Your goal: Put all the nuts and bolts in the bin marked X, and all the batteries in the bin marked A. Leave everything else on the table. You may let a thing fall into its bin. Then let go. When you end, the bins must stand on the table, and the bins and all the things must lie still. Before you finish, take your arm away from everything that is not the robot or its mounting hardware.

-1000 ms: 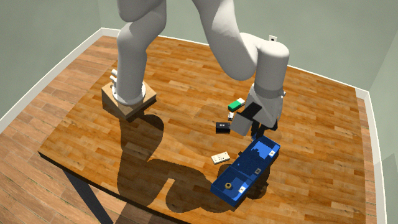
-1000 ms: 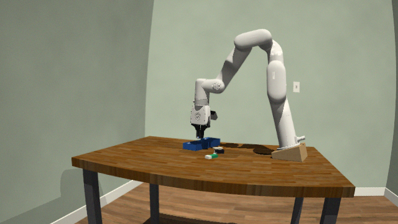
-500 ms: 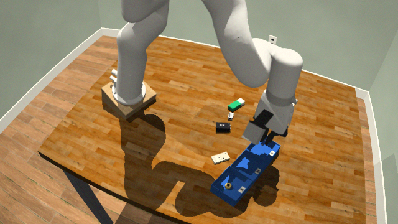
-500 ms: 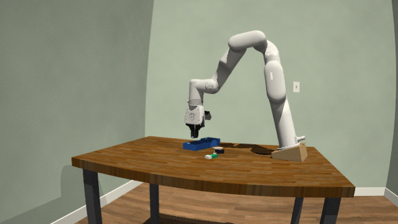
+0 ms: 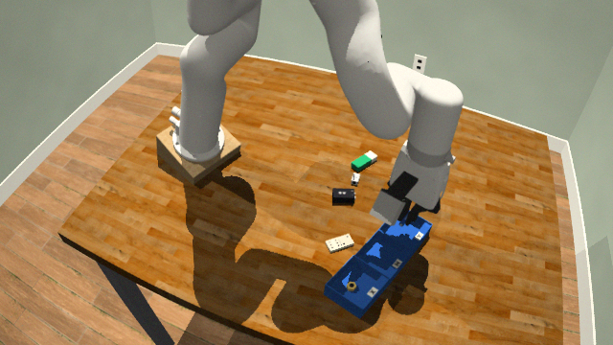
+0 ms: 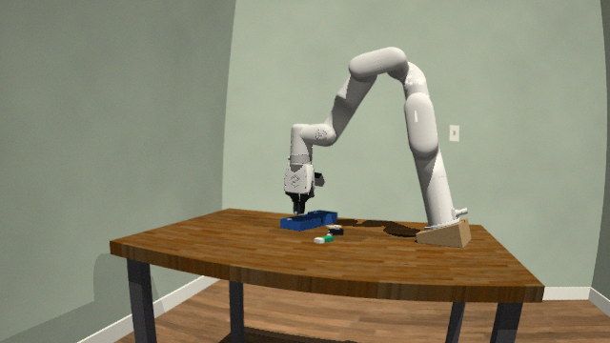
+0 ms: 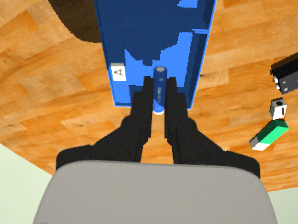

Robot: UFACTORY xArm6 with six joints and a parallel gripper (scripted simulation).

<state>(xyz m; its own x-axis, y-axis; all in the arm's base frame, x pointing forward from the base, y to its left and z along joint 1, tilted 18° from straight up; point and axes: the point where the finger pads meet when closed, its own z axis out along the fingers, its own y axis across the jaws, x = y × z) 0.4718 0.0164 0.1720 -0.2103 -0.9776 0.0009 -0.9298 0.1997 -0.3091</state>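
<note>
A long blue bin [image 5: 378, 265] with three compartments lies on the table at the front right. Each compartment has a small white tag; the one in the farthest compartment reads A. A brass nut [image 5: 351, 286] lies in the nearest compartment. My gripper [image 5: 409, 218] hangs over the farthest compartment. It is shut on a small blue cylinder, a battery [image 7: 160, 83], which lies level between the fingertips above that compartment's floor. In the side view the gripper [image 6: 298, 208] is just above the bin [image 6: 309, 220].
A black box [image 5: 344, 196], a small white part [image 5: 355, 178] and a green and white block [image 5: 364, 161] lie left of the gripper. A white domino [image 5: 339, 242] lies beside the bin. The arm's base [image 5: 198, 150] stands at the back left.
</note>
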